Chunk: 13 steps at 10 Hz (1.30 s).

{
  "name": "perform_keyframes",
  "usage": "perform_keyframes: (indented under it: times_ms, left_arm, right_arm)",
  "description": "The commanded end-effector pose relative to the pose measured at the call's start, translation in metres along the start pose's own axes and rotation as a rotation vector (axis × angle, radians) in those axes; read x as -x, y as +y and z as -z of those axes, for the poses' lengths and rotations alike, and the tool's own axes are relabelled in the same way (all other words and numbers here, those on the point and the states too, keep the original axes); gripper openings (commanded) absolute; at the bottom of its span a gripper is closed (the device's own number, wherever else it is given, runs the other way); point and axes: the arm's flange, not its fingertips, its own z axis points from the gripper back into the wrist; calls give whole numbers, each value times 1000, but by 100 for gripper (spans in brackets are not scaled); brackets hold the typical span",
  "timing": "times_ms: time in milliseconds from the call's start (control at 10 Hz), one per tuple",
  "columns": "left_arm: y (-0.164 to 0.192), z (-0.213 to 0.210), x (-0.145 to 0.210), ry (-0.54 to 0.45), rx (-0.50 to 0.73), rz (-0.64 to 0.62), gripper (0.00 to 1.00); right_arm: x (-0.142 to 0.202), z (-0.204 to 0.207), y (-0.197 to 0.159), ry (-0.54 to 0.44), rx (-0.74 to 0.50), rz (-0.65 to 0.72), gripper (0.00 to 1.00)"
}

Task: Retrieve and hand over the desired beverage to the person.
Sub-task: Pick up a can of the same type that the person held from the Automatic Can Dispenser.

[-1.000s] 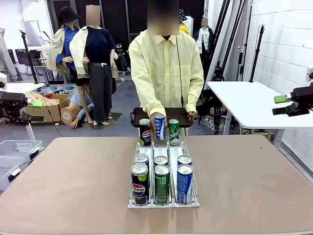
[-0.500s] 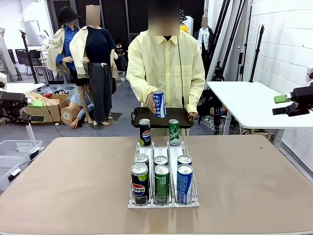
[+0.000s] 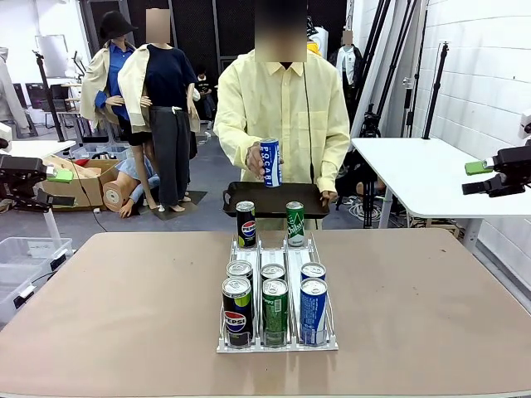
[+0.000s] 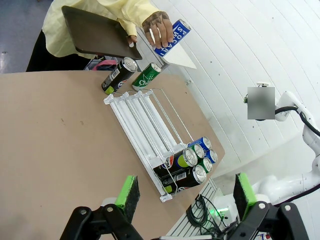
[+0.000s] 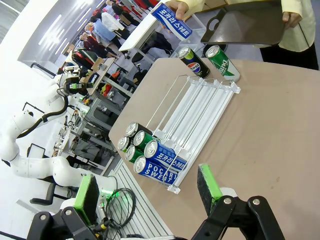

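A person in a pale-yellow shirt stands at the far side of the table. One hand holds a blue Pocari Sweat can upright at chest height, and the other hand grips a dark tray just below it. The can hangs in the air above the tray, well clear of the clear three-lane can rack in the middle of the table. At the rack's far end a black Pepsi can stands in the lane on the robot's left and a green can in the right lane, one lane apart. At the near end six cans stand in two rows, with Pepsi cans on the left, green cans in the middle and blue Pocari Sweat cans on the right. The left gripper and the right gripper hang off to either side of the table, well apart from the rack. The jaws of each are wide apart, with nothing between the green pads
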Motion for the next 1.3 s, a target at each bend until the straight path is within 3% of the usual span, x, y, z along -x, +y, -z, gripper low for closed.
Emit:
perform_keyframes:
  times_ms: [0,1200]
  left_arm:
    - [-2,-2,0,-7,11,-1,100]
    - [-2,-2,0,-7,11,-1,100]
  right_arm:
    - [-2,1,1,-11,-15,6,100]
    - [-2,1,1,-11,-15,6,100]
